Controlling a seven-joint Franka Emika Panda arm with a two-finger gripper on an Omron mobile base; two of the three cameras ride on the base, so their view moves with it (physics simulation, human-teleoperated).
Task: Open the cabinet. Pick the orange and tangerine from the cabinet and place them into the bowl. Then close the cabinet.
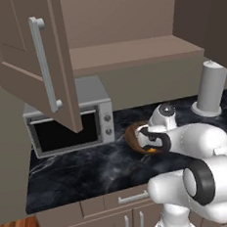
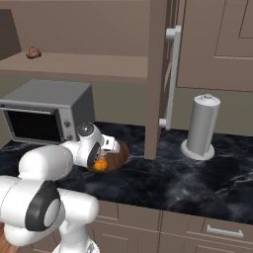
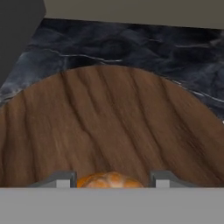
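Note:
The cabinet [image 1: 129, 52] stands open, its left door [image 1: 27, 60] swung out over the microwave and its right door [image 2: 157, 74] edge-on towards the right base camera. The wooden bowl [image 1: 132, 135] [image 2: 119, 152] [image 3: 113, 118] sits on the dark counter to the right of the microwave. My gripper [image 1: 150, 147] [image 2: 101, 161] [image 3: 111, 179] hangs low over the bowl, shut on an orange-coloured ribbed fruit [image 3: 109, 180] [image 2: 101, 166]. Whether it is the orange or the tangerine I cannot tell. The fingertips [image 3: 61, 178] flank it on both sides.
A silver microwave [image 1: 69, 122] [image 2: 49, 113] stands at the back left. A grey upright cylinder [image 1: 211, 89] [image 2: 201, 128] stands at the back right. A small brownish lump [image 2: 33, 52] lies on the cabinet shelf. Low drawers [image 1: 133, 198] run under the counter edge.

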